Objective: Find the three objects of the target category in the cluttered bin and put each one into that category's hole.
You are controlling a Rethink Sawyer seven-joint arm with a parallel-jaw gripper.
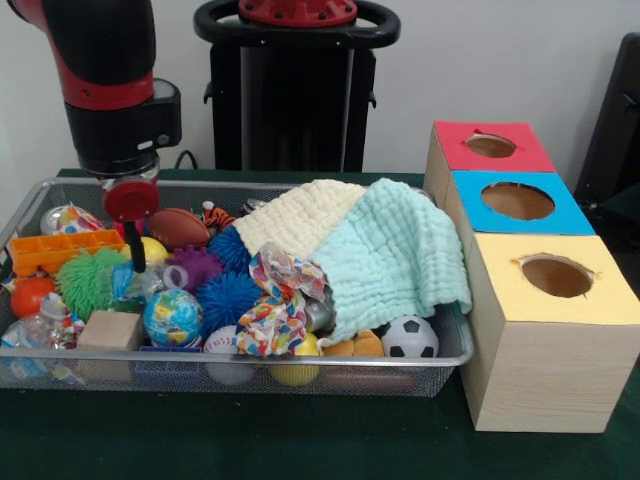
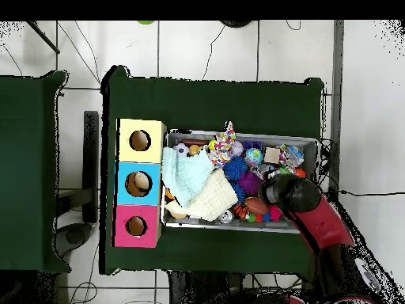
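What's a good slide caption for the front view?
Sawyer gripper reaches into a wire bin of toys and cloths beside three holed boxes.

Legible text, labels, brands, numbers, signs: none in either view.

- Wooden box (image 1: 545, 330): its three coloured tops, red, blue and yellow, are plain, each with a hole and no lettering.
- Globe ball (image 1: 172, 317): printed map pattern only; any place names are too small to read.
- Patterned cloth (image 1: 275, 303): multicoloured print, no readable characters.
- Orange tray (image 1: 62, 249): moulded compartments, no markings to be made out.
- Clear packet (image 1: 35, 335) at the bin's corner: printed colours show, but no words can be made out.
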